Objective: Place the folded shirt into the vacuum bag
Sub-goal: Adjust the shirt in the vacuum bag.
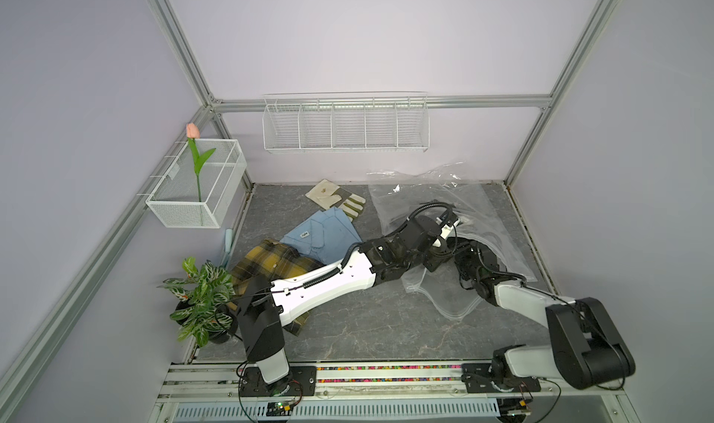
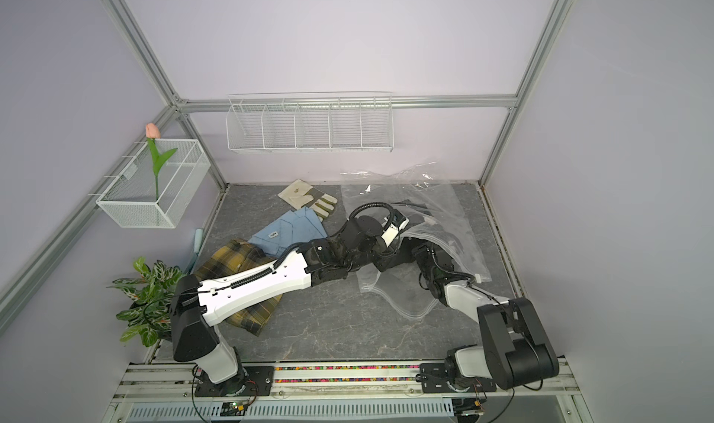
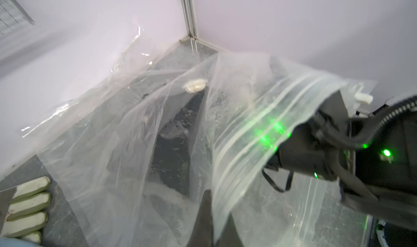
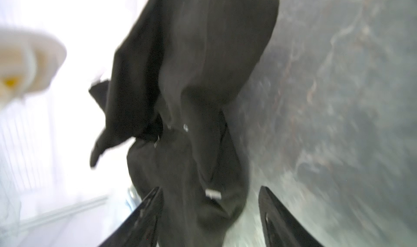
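The vacuum bag (image 1: 487,208) (image 2: 456,212) is a large clear crinkly sack lying at the back right of the table. In the left wrist view my left gripper (image 3: 218,202) is shut on the bag's zip-strip edge (image 3: 255,130) and holds it raised. The bag's round white valve (image 3: 195,85) and slider clip (image 3: 363,97) show there. The folded shirt (image 4: 203,65) is black and lies inside the bag. My right gripper (image 4: 209,189) is open, its fingers either side of the shirt's near end. In a top view the right arm (image 1: 479,259) reaches into the bag's mouth.
A blue folded shirt (image 1: 324,232) and a yellow plaid shirt (image 1: 270,266) lie left of the bag, partly under the left arm. A work glove (image 1: 340,199) lies at the back. A potted plant (image 1: 201,297), a mesh basket (image 1: 197,185) and a wire rack (image 1: 344,125) line the walls.
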You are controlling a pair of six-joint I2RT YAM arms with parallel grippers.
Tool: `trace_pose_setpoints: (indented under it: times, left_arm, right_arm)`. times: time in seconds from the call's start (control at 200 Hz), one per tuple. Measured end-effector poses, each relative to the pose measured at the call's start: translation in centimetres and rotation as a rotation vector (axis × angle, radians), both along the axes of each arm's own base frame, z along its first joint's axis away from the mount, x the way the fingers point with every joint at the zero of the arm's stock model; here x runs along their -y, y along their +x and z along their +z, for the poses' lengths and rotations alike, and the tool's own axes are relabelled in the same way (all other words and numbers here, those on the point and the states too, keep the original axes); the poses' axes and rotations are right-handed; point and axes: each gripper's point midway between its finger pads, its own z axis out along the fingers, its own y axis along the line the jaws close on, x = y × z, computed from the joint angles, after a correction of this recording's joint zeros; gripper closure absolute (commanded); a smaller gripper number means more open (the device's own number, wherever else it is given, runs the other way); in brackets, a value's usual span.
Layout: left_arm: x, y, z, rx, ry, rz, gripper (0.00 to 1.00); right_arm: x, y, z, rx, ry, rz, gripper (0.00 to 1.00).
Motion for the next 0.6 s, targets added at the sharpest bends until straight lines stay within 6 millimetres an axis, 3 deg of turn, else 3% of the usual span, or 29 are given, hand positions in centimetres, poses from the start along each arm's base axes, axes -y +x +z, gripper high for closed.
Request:
trace_pose_setpoints:
  times: [0.08,0.145,0.335,0.46,0.6]
  left_arm:
    - [0.4,0.7,1.2,0.017,-0.020,0.011,1.00]
    - [0.7,1.6,0.9,0.015,-0.018,0.026,1.00]
    - [0.3,5.6,-4.3,-0.063,0.055,0.101,1.00]
    - [0.1,6.7,-6.6,-0.116,0.081,0.117,1.00]
    - [0.9,7.0,-7.9,-0.165,0.078,0.112,1.00]
  right_arm:
    - [-0.8,-1.3,0.9,0.011,-0.011,0.051,0.31]
    - [-1.6,-2.2,1.9,0.035,-0.021,0.092,0.32]
    - [-4.4,-5.3,3.8,0.096,-0.070,0.252,0.36]
    - [-5.8,-6.8,4.6,0.128,-0.128,0.350,0.37]
    - [-6.4,-8.0,6.0,0.186,-0.190,0.414,0.36]
